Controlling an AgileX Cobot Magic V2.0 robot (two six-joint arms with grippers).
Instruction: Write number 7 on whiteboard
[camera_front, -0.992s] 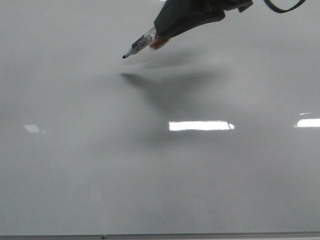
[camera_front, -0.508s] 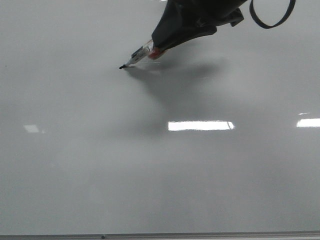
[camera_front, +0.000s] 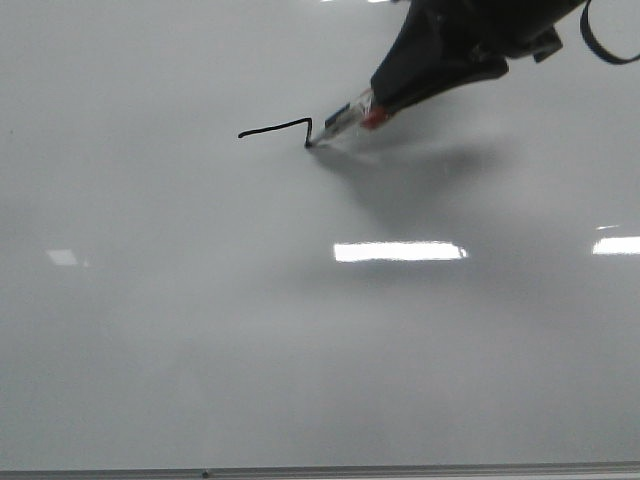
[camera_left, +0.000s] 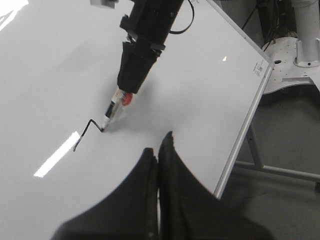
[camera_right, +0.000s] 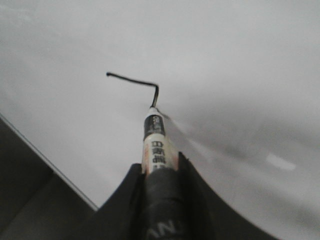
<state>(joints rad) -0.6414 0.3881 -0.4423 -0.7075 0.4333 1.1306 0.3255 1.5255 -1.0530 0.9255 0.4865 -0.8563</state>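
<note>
With the number 7 (camera_front: 276, 128) just past its top bar, the right hand (camera_front: 385, 105), clamped on the marker (camera_front: 340, 124), should next draw the stem toward the whiteboard's (camera_front: 200, 330) near edge.

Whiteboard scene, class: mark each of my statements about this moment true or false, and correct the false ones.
1. The marker is held by the right gripper. True.
2. The number 7 is finished, with a long stem. False: only the top bar and a very short start of the stem are drawn.
3. The marker tip touches the whiteboard at the end of the line. True.
4. The left gripper has its jaws wide open. False: they are shut together, holding nothing.
5. The line is drawn in red. False: it is black.
</note>
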